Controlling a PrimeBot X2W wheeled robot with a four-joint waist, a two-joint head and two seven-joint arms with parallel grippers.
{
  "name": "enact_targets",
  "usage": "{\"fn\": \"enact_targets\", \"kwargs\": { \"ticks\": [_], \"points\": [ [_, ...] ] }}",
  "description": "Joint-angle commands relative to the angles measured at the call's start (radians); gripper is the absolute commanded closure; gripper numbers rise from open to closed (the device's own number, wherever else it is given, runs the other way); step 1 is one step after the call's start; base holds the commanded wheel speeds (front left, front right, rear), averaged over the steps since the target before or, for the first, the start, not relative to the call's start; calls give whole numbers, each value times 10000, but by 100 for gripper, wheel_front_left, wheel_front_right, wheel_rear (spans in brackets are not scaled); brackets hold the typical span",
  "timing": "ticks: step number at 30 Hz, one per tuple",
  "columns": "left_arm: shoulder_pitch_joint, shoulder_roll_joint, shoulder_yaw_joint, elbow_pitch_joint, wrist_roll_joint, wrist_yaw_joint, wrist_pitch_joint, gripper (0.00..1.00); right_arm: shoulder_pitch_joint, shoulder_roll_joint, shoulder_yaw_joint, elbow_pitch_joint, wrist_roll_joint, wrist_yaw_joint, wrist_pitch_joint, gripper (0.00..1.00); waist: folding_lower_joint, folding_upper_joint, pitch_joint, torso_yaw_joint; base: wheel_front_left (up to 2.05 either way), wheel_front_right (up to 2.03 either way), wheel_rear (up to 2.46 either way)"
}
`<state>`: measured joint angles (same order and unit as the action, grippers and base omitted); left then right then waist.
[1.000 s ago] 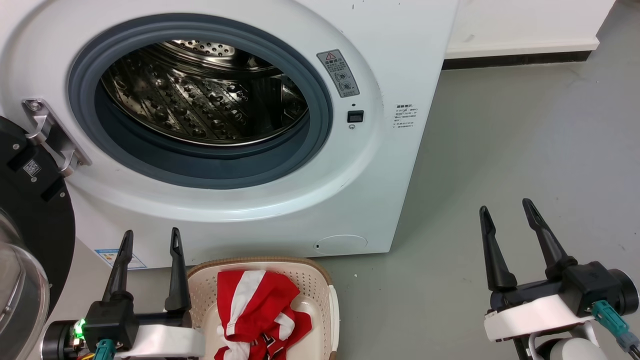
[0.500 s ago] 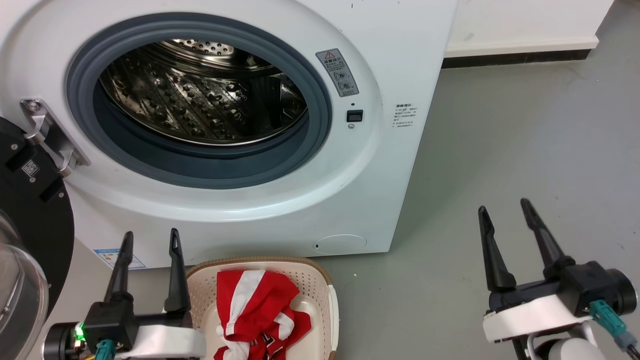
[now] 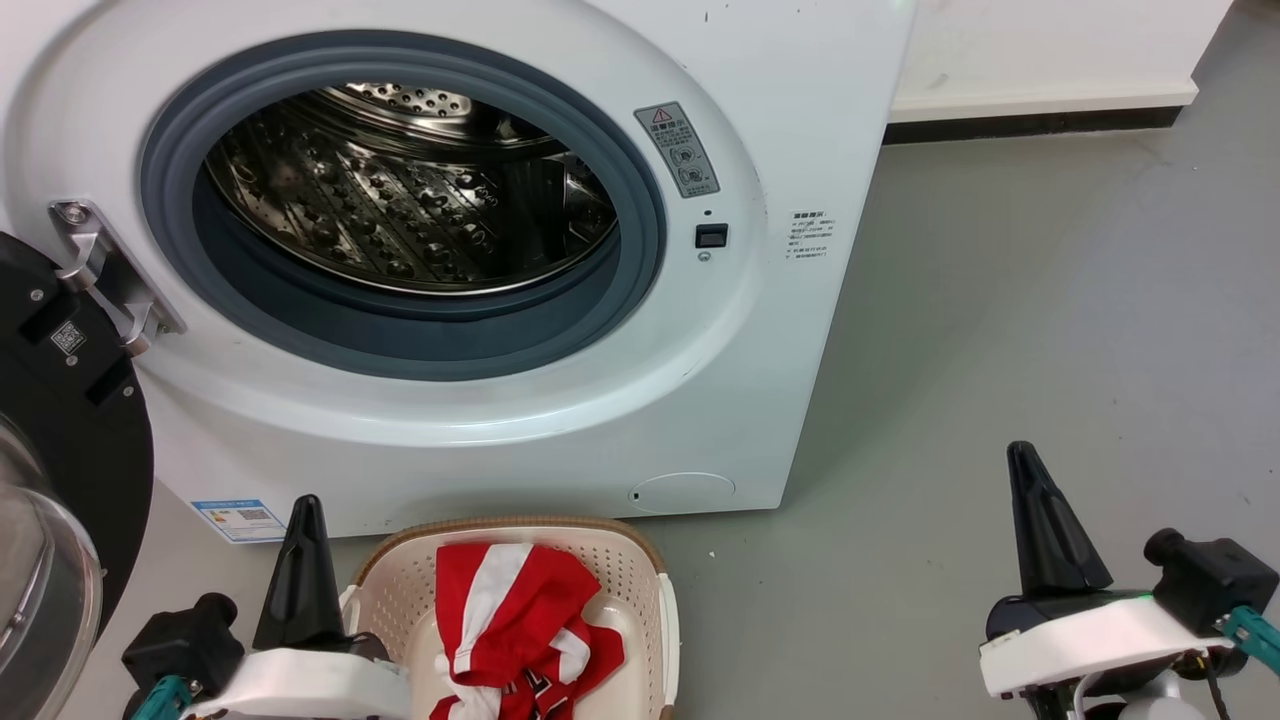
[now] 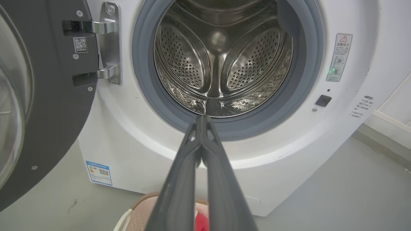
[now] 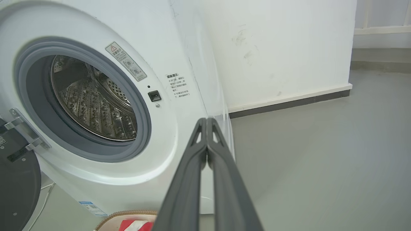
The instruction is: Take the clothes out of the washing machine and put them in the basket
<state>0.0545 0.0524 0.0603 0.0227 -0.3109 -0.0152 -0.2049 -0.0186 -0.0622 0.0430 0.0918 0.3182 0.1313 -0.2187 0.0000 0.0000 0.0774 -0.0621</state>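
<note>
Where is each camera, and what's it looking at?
Head view: up high, looking down at washing machine, basket; left claw, right claw show.
Left wrist view: behind shut left claw, facing the drum.
Right wrist view: behind shut right claw, facing machine's right edge, floor.
All three share the porthole.

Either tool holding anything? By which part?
Nothing held. Left tool and right tool are both shut with nothing between them; clothes lie in the basket.
</note>
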Motion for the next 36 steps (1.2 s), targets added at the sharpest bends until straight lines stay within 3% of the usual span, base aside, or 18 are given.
{"fn": "enact_targets", "kwargs": {
  "ticks": [1,36],
  "points": [
    [-285,73,-4,-46,-534,-62,85,100,-262,-95,-28,-80,567,-1,88,100,0,0,-12,10,0,0,0],
    [-894,162,73,905,-5989,-547,1289,100,-564,-279,-321,575,6160,-3,1175,100,0,0,-238,199,0,0,0]
  ]
}}
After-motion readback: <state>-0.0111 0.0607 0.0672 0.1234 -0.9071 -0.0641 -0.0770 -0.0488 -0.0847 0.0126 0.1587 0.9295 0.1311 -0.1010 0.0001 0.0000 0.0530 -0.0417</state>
